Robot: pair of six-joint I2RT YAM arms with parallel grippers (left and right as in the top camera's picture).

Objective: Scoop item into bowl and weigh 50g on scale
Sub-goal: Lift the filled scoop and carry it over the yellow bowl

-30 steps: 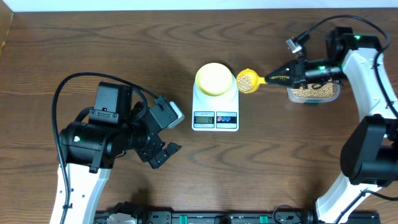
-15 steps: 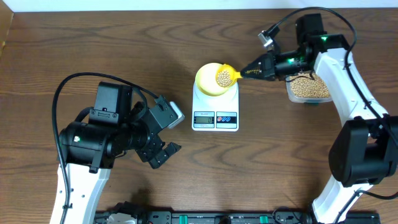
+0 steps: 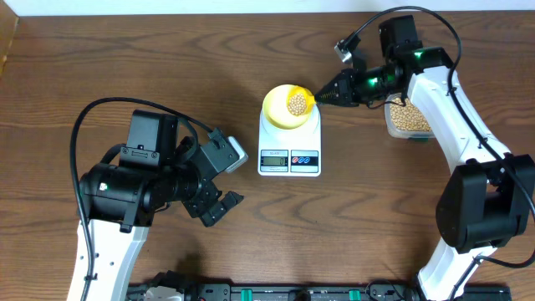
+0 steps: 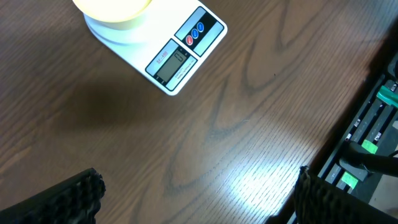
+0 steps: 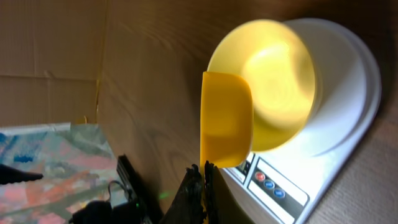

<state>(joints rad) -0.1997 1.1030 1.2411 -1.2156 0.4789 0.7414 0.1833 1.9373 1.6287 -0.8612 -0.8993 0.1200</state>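
Loaded scoop (image 3: 299, 102) shifted further over bowl (image 3: 276, 107) rim, left gripper (image 3: 223, 207) well apart

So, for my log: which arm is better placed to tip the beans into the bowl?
Right. The right pincer grips the scoop of beans above the bowl on the scale; the left pincer sits open, far off.
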